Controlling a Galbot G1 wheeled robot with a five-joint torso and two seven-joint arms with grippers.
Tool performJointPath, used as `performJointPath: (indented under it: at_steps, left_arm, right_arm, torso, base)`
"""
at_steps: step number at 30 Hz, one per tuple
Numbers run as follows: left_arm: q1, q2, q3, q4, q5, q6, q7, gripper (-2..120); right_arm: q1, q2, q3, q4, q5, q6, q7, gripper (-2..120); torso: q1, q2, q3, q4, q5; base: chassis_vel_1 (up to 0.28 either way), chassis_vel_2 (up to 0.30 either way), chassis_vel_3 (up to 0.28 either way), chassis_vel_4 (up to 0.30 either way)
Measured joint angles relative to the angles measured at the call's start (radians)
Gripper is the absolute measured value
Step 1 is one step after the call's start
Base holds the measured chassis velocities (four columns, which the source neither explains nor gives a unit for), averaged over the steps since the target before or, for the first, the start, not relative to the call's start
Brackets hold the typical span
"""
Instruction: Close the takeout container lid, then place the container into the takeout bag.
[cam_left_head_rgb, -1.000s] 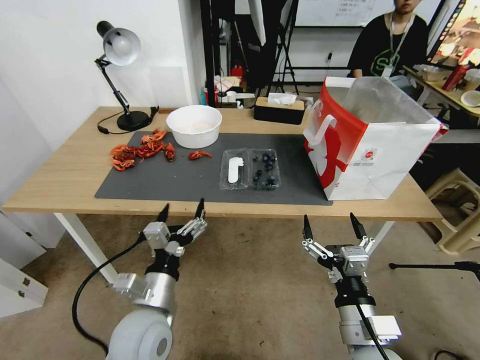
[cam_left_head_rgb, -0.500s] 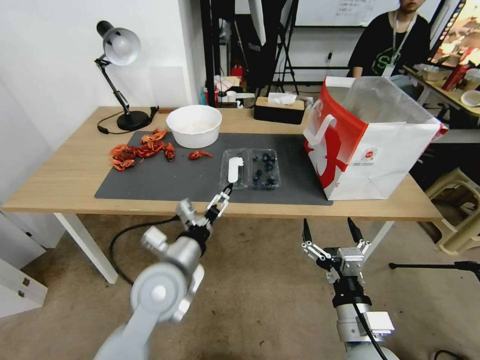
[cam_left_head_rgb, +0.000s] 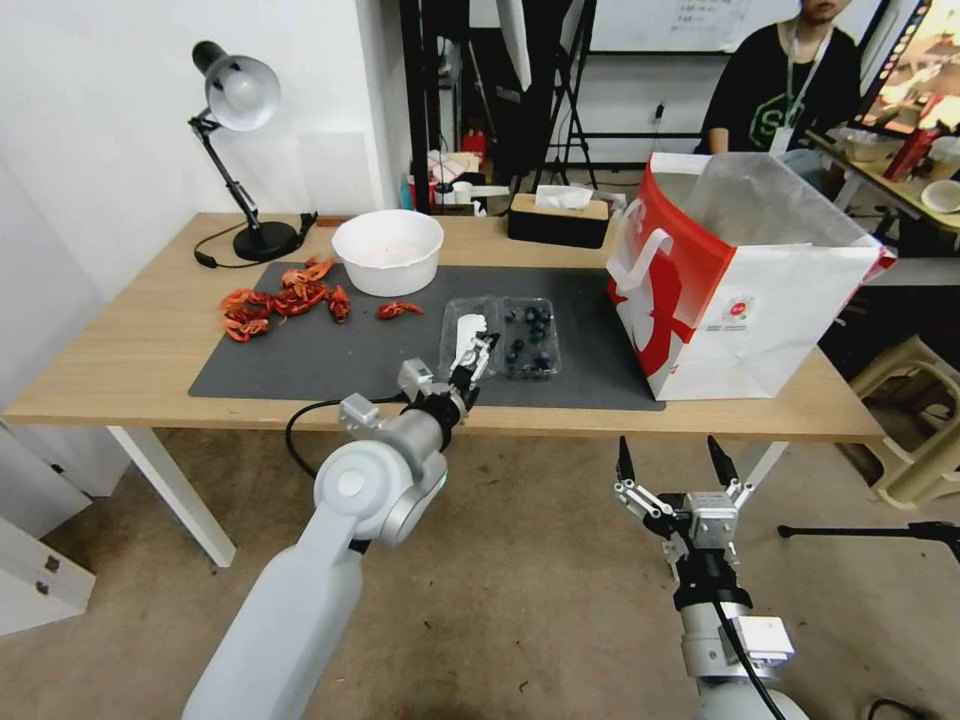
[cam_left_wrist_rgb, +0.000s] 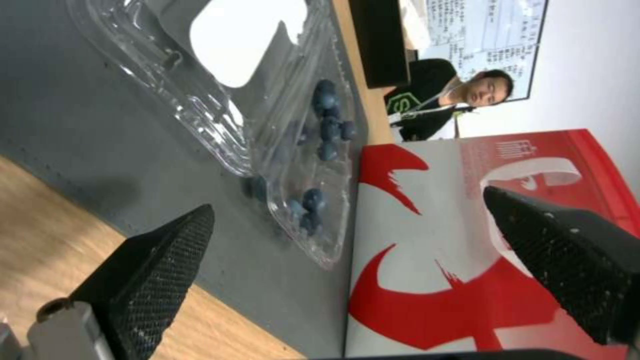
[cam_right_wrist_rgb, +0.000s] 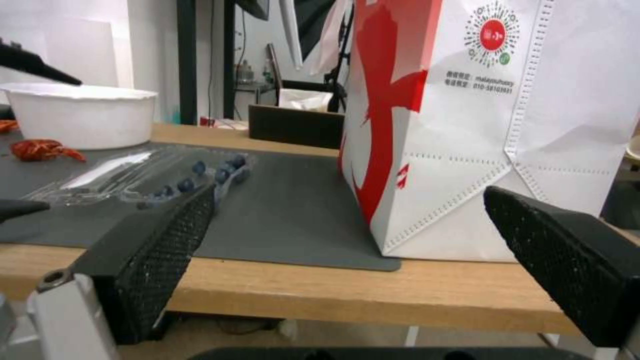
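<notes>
Head view: L fingers spread over open takeout container.

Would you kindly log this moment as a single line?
left claw: open, over open blueberry box | lid: flat on mat | right claw: open, below table edge | bag: upright

Left gripper now forward from below the table edge, over the open takeout container's near side.

Takeout bag white side, under round red logo: number "010-58103951"; line of characters above it too small to read.
Lid label: blank.
</notes>
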Motion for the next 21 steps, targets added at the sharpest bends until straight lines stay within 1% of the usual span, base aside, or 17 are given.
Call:
performJointPath:
  at_steps: [6,8,10,21]
  left_arm:
    - [-0.028,-0.017,-0.004,0.042,-0.003,-0.005,-0.007,100]
    - [-0.030,-0.018,-0.005,0.044,-0.003,-0.005,-0.008,100]
    - [-0.044,-0.027,-0.009,0.071,-0.003,-0.008,-0.010,100]
    - [-0.069,-0.058,-0.007,0.124,0.007,-0.018,-0.011,100]
  right_arm:
    - [0.005,-0.001,0.003,0.001,0.003,-0.004,0.002,100]
    - [0.005,-0.001,0.003,0.001,0.003,-0.004,0.002,100]
    - [0.005,-0.002,0.006,0.002,0.004,-0.004,0.003,100]
    - [0.004,-0.005,0.015,0.012,0.009,-0.007,0.005,100]
  torso:
    - [0.000,0.000,0.000,0.0000,-0.0001]
    - [0.000,0.000,0.000,0.0000,-0.0001]
    - [0.000,0.000,0.000,0.0000,-0.0001]
    - [0.000,0.000,0.000,0.0000,0.0000]
  base:
    - [0.000,0.000,0.000,0.000]
    - [0.000,0.000,0.000,0.000]
    - [0.000,0.000,0.000,0.000]
    - [0.000,0.000,0.000,0.000]
